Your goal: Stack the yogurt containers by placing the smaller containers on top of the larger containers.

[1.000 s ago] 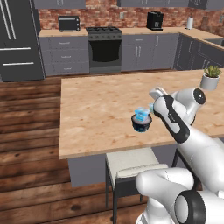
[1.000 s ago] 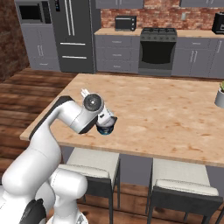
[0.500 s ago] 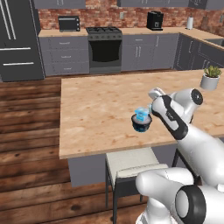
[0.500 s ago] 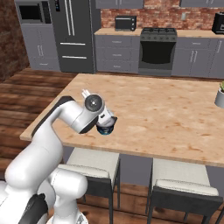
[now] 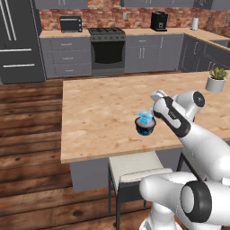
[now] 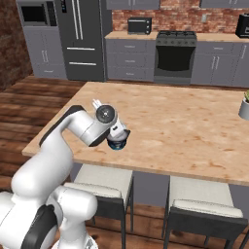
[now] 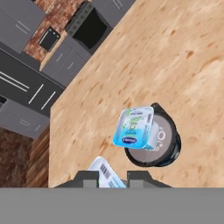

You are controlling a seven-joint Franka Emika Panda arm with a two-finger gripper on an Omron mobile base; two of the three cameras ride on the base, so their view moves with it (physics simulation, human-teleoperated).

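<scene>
We see the small light-blue yogurt cup (image 7: 134,127) standing on the pale top of the dark tub (image 7: 165,151), upright and within its rim. The tub stands on the wooden tabletop (image 5: 99,117) near the front edge. Our claw (image 7: 108,176) sits just beside the tub with its fingertips (image 7: 87,176) drawn close together, a second pale-blue cup (image 7: 103,171) showing between them.

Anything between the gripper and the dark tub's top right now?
Yes. A small light-blue cup stands upright on the dark tub and covers much of its grey top. The gripper itself looks shut on a barcoded light-blue pack, held between the jaws just short of the tub.
</scene>
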